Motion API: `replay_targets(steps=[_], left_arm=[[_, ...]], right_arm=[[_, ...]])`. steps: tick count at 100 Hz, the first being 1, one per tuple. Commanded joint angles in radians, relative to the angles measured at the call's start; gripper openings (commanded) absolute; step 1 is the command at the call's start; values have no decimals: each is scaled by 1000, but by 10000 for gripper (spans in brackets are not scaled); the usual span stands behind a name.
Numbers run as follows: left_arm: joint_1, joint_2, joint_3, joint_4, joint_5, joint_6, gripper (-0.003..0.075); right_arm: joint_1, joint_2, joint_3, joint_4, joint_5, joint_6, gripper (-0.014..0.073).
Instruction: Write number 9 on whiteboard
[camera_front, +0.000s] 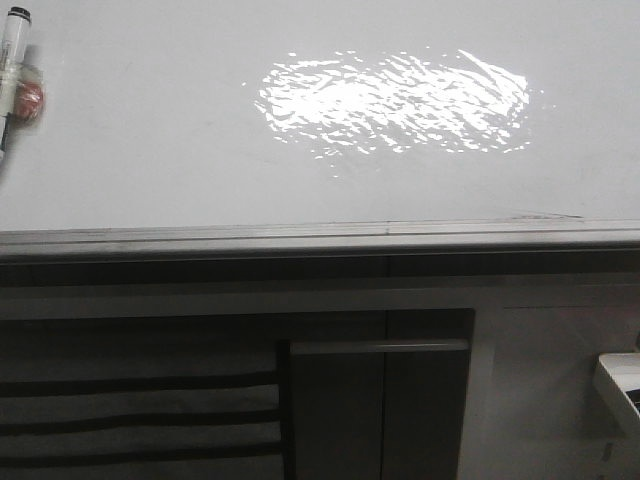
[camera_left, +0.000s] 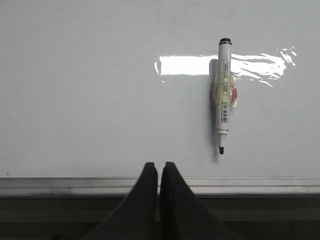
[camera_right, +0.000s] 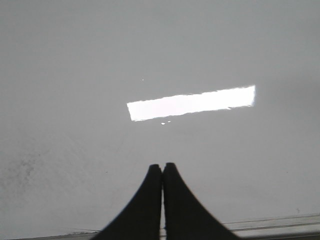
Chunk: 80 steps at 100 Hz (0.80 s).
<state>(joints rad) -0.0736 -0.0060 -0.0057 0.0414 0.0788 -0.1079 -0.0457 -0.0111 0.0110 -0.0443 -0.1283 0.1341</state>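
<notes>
Whiteboard (camera_front: 150, 150) still blank, no 9 drawn; uncapped marker (camera_left: 223, 97) lies flat upper right of left wrist frame, left gripper (camera_left: 159, 167) and right gripper (camera_right: 162, 168) fingers pressed together, empty; marker may roll or skid on the glossy surface when grasped.

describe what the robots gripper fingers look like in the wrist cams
Both look alike. The left gripper and right gripper each show two matte black fingers, broad where they enter the picture and curving inward to narrow rounded tips. The surfaces are smooth and plain: no markings, labels or cables show. Nothing of the arms behind them is in view.
</notes>
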Motion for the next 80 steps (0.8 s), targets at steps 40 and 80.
replay_targets(steps=[40, 80], left_arm=[[2, -26, 28, -8, -79, -6, -20], [2, -26, 28, -8, -88, -6, -20]], right_arm=[[-4, -18, 26, 0, -79, -5, -72], [-4, -18, 26, 0, -79, -5, -72]])
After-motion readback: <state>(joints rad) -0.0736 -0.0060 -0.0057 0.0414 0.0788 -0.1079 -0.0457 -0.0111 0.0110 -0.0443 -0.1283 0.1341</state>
